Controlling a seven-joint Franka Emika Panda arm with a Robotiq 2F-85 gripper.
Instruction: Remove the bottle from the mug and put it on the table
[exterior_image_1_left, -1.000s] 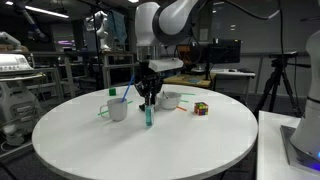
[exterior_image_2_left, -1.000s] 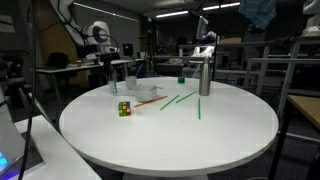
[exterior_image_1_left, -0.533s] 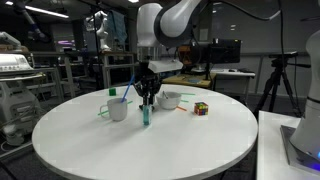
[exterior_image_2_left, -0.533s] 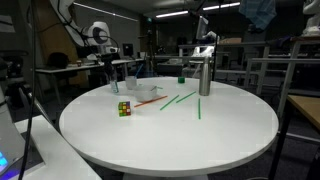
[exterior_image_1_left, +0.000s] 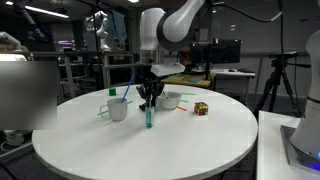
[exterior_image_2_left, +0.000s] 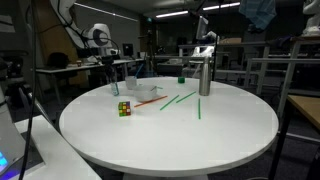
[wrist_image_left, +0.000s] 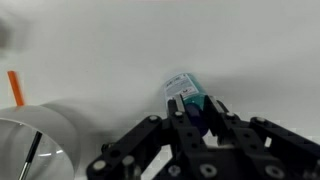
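Note:
My gripper (exterior_image_1_left: 149, 100) is shut on the top of the small teal-green bottle (exterior_image_1_left: 149, 116). The bottle hangs upright, outside the mug, with its lower end at or just above the round white table (exterior_image_1_left: 150, 150). The white mug (exterior_image_1_left: 118, 109) stands just beside it, with a thin blue stick in it. In the wrist view the gripper's black fingers (wrist_image_left: 196, 106) clamp the bottle (wrist_image_left: 183, 90), and the bowl's rim (wrist_image_left: 45, 140) shows at the lower left. In an exterior view the table (exterior_image_2_left: 190, 135) shows, but the gripper and bottle are too small to make out.
A white bowl (exterior_image_1_left: 170, 100) and a colour cube (exterior_image_1_left: 201, 108) sit beyond the bottle. A tall grey metal bottle (exterior_image_2_left: 204, 75), the cube (exterior_image_2_left: 124, 108), an orange stick (exterior_image_2_left: 148, 101) and green sticks (exterior_image_2_left: 180, 98) lie on the table. An orange stick (wrist_image_left: 15, 88) shows near the bowl.
The gripper and the held bottle shifted only slightly beside the mug. Nothing else moved.

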